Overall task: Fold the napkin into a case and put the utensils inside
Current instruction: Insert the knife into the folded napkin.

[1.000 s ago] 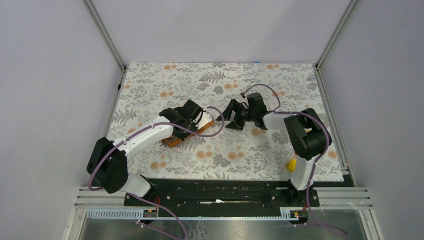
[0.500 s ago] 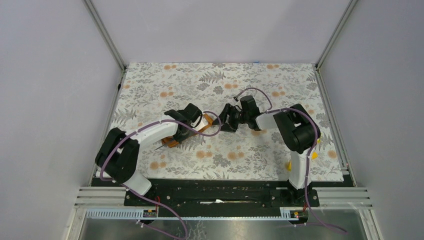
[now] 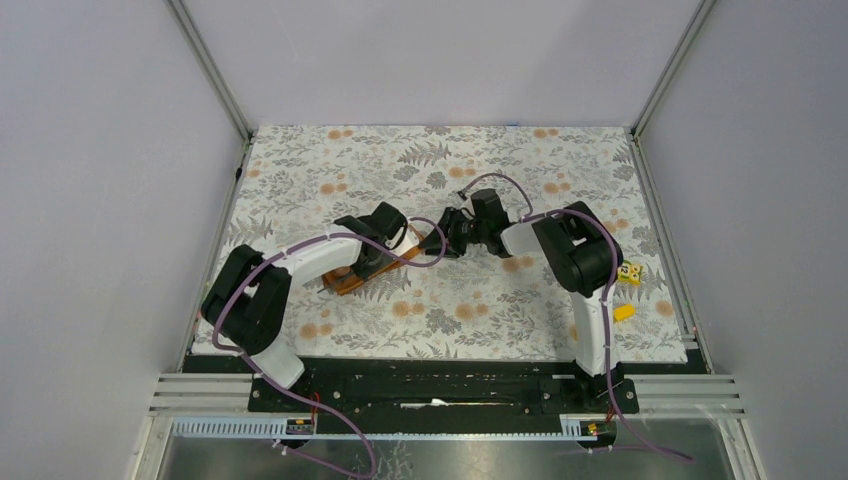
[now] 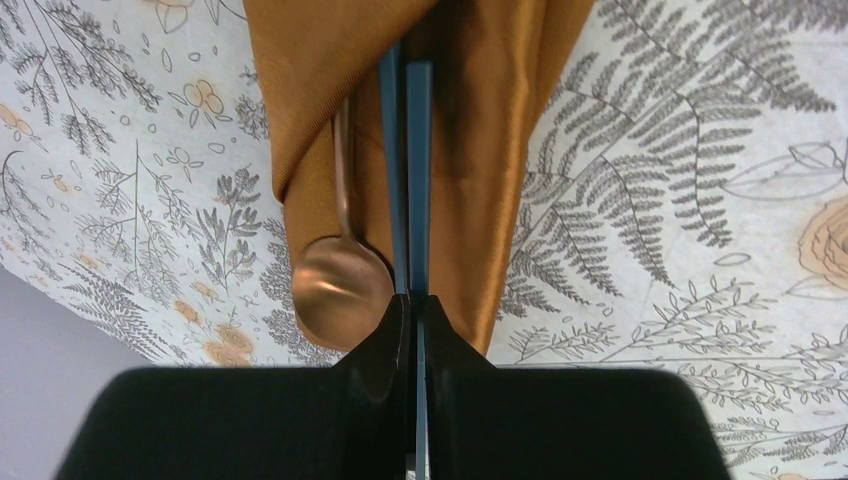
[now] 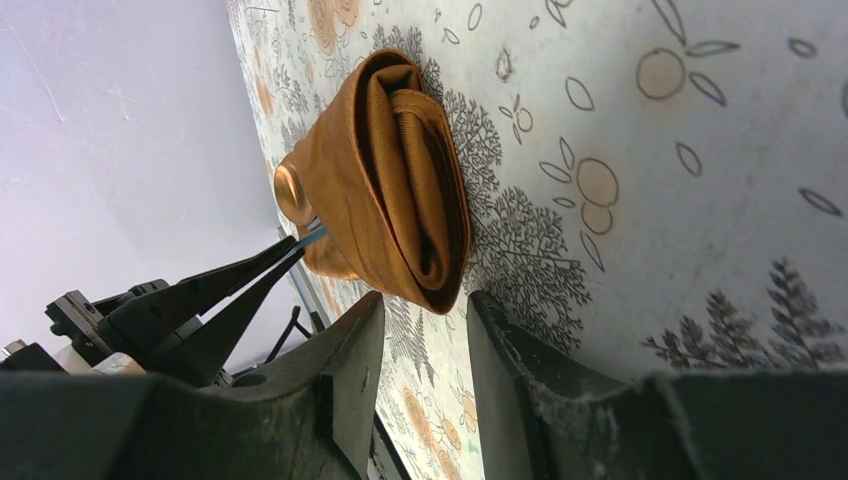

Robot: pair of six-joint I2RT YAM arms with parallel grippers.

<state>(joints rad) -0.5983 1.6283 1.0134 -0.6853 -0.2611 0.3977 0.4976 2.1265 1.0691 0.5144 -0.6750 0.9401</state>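
The orange-brown napkin (image 3: 352,277) lies folded as a long narrow case (image 4: 500,150) on the floral cloth. A copper spoon bowl (image 4: 338,298) pokes out of its near end, beside slim blue utensil handles (image 4: 405,150) that run into the fold. My left gripper (image 4: 412,300) is shut on a blue handle at that end. At the case's other end (image 5: 400,180), my right gripper (image 5: 425,300) stands with its jaws apart on either side of the cloth's tip, without clamping it. In the top view the left gripper (image 3: 385,245) and right gripper (image 3: 447,240) face each other across the case.
Two small yellow blocks (image 3: 630,272) (image 3: 622,313) lie at the right, near the right arm's base. The floral tablecloth (image 3: 500,300) covers the table, with metal frame rails along its sides.
My right gripper has moved left up to the case's end and its jaws have narrowed. The left arm has shifted slightly, still shut on the handle.
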